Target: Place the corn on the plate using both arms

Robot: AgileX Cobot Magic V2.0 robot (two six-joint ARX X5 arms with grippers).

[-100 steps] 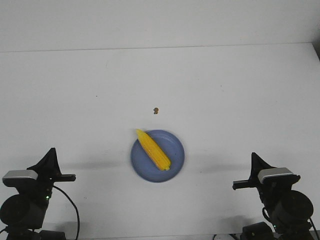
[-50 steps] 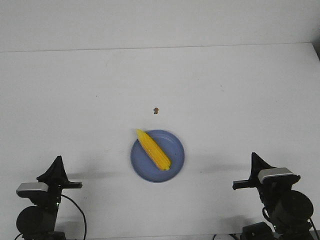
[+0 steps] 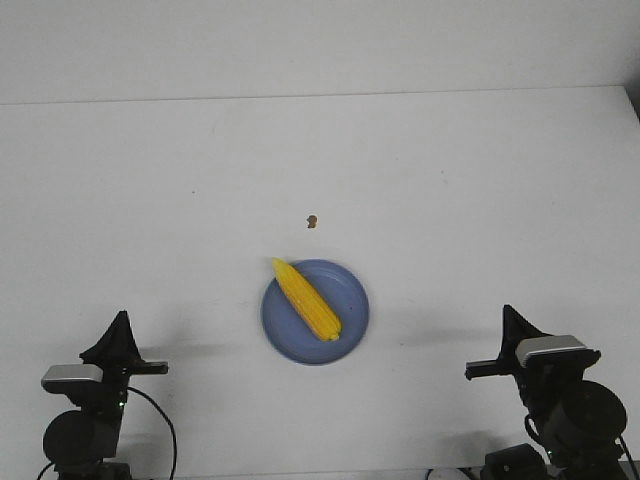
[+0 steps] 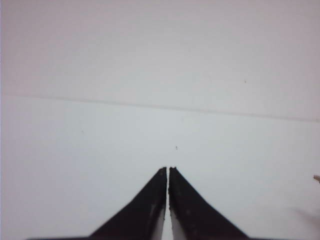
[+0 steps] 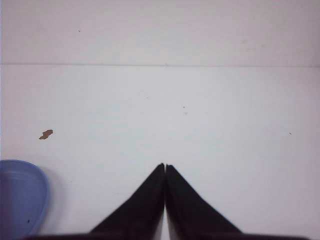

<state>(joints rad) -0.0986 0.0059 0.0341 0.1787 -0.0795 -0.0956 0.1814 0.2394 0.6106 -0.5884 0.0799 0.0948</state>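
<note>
The yellow corn lies diagonally on the periwinkle-blue plate near the table's front middle, its pointed tip over the plate's back-left rim. My left gripper is shut and empty at the front left, far from the plate; the left wrist view shows its tips together over bare table. My right gripper is shut and empty at the front right; the right wrist view shows its tips together, with part of the plate at the edge.
A tiny brown speck lies on the white table behind the plate; it also shows in the right wrist view. The table's far edge runs across the back.
The left arm has pulled back and down toward the front left edge, slightly to the right. The right arm, the corn and the plate have not moved.
</note>
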